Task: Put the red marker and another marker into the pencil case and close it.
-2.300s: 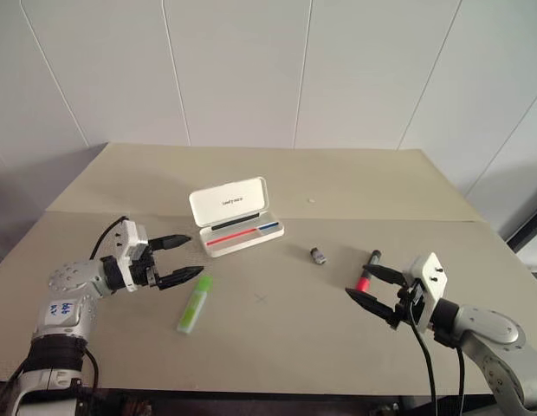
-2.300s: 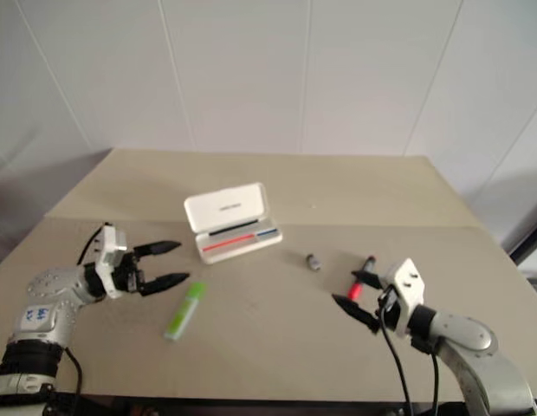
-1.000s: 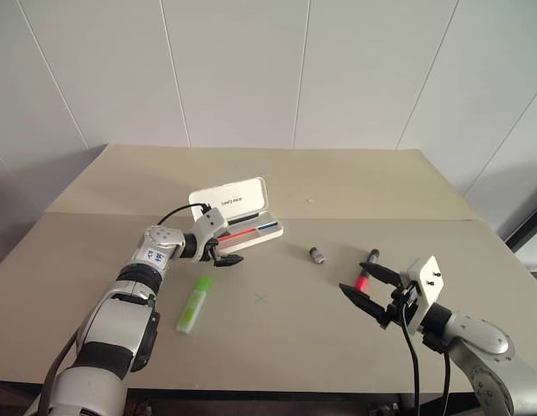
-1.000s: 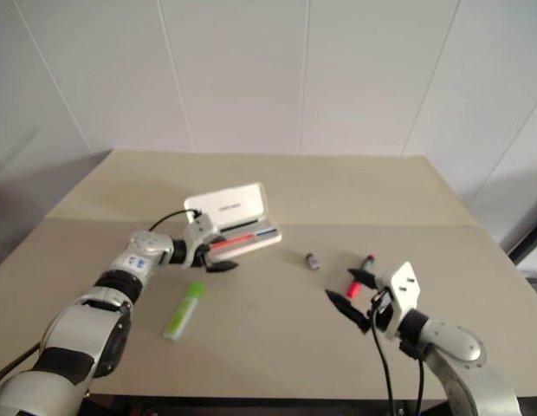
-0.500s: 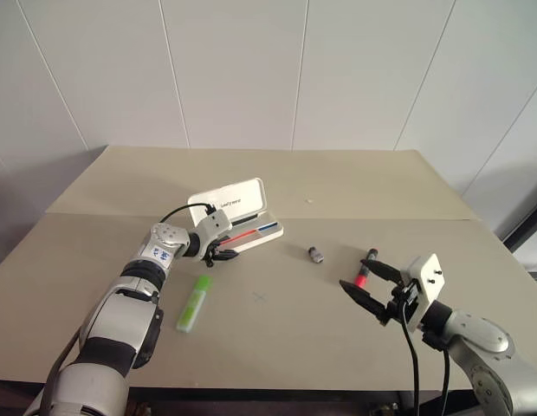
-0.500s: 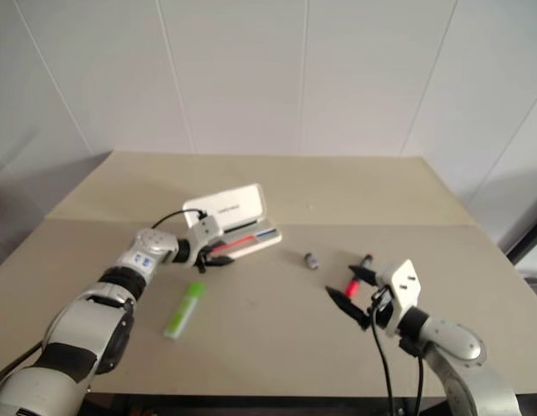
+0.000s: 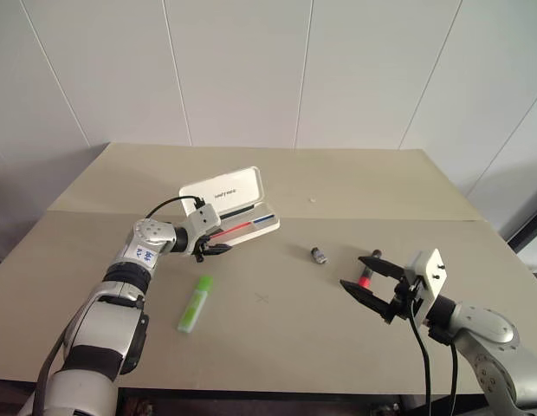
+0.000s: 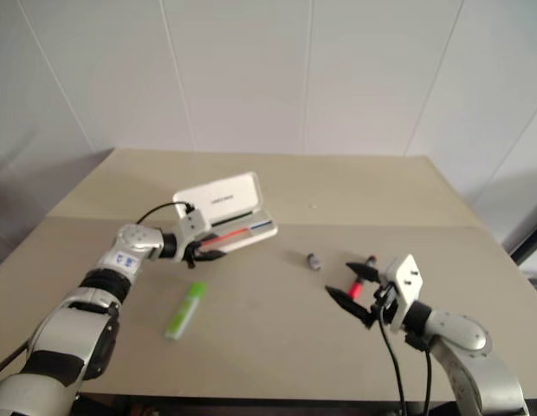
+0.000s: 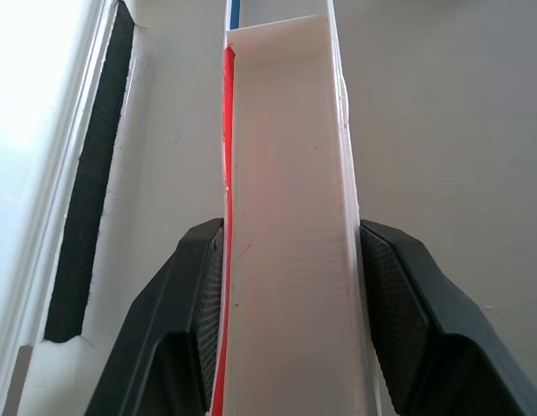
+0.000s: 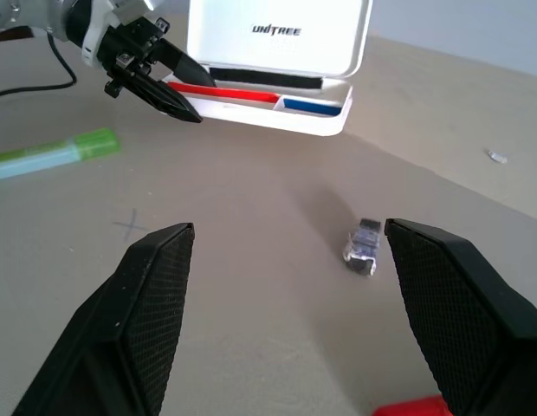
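White wall panels back a beige worktop (image 7: 277, 342) where the left pincer (image 7: 215, 246) clamps the near edge of the flat white hard pencil case (image 7: 227, 208), lid up. Lime-green chunky highlighter marker (image 7: 194, 304) lies nearer than the case; slim red-and-black marker (image 7: 365, 276) well right of it — between the right pincer's (image 7: 365, 276) spread fingers
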Tool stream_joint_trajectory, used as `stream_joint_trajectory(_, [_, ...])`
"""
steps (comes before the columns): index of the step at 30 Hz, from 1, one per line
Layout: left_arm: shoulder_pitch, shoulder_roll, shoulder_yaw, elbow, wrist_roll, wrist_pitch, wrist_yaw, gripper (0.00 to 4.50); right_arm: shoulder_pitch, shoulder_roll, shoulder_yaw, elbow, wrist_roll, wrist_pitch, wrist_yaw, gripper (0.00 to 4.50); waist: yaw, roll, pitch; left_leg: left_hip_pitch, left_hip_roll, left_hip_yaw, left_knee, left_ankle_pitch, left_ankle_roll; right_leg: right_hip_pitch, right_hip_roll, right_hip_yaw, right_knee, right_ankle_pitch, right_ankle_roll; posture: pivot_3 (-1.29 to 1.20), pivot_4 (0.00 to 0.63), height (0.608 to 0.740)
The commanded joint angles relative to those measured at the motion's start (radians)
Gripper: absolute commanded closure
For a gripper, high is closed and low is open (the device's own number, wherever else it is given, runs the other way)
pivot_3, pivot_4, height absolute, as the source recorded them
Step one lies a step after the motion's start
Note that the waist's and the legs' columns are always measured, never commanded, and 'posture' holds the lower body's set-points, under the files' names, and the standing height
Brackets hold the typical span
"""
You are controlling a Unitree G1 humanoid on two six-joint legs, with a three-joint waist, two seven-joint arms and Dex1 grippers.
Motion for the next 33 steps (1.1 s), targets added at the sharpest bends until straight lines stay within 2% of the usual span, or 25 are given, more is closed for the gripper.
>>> stream_joint_trajectory(1, [0.081, 0.039, 0.03, -0.256, -0.105, 0.035, -0.145, 2.55, -0.005, -0.028, -0.037, -0.015, 0.028, -0.014, 0.032, 0.0, 0.0, 0.0, 0.0, 0.0, 0.0, 0.0, 0.0, 0.0, 0.0, 0.0, 0.0, 0.0, 0.0, 0.0, 0.0, 0.0, 0.15, 0.74])
stream_joint_trajectory(6, [0.265, 0.106, 0.031, -0.645, -0.222, 0.216, -0.288, 2.55, 0.032, -0.056, -0.096, -0.016, 0.105, -0.034, 0.128, 0.0, -0.003, 0.001, 0.0, 0.001, 0.001, 0.0, 0.0, 0.0, 0.0, 0.0, 0.0, 0.0, 0.001, 0.0, -0.001, 0.0, 0.15, 0.74])
stream_joint_trajectory(10, [0.365, 0.136, 0.028, -0.857, -0.265, 0.35, -0.292, 2.55, 0.069, -0.077, -0.141, -0.025, 0.161, -0.051, 0.218, 0.0, -0.002, 0.001, 0.001, 0.002, 0.001, 0.0, 0.001, 0.0, 0.0, 0.001, 0.0, 0.0, 0.002, 0.0, -0.001, 0.0, 0.15, 0.74])
stream_joint_trajectory(14, [0.435, 0.16, 0.014, -0.987, -0.274, 0.426, -0.282, 2.55, 0.104, -0.119, -0.168, -0.012, 0.174, -0.075, 0.311, 0.0, -0.001, 0.001, 0.001, 0.003, 0.001, 0.0, 0.003, 0.0, 0.0, 0.003, 0.0, 0.0, 0.001, 0.0, -0.001, 0.0, 0.15, 0.74])
stream_joint_trajectory(19, [0.477, 0.142, -0.032, -1.071, -0.252, 0.46, -0.245, 2.55, 0.118, -0.172, -0.183, 0.037, 0.164, -0.095, 0.383, 0.0, -0.001, 0.001, 0.001, 0.003, 0.001, 0.0, 0.003, 0.0, 0.0, 0.003, 0.0, 0.0, 0.001, -0.001, -0.001, 0.0, 0.15, 0.74])
stream_joint_trajectory(24, [0.462, 0.072, -0.105, -1.052, -0.193, 0.47, -0.151, 2.55, 0.087, -0.176, -0.174, 0.065, 0.157, -0.097, 0.383, 0.0, -0.001, 0.001, 0.001, 0.003, 0.001, 0.001, 0.003, 0.0, 0.0, 0.003, 0.0, 0.001, 0.001, -0.001, -0.001, 0.0, 0.15, 0.74])
stream_joint_trajectory(33, [0.476, 0.018, -0.191, -1.051, -0.122, 0.46, -0.076, 2.55, 0.088, -0.159, -0.165, 0.048, 0.149, -0.096, 0.344, 0.0, 0.0, 0.001, 0.001, 0.002, 0.0, 0.001, 0.003, 0.0, 0.0, 0.003, 0.0, 0.001, 0.0, -0.001, -0.001, 0.0, 0.15, 0.74])
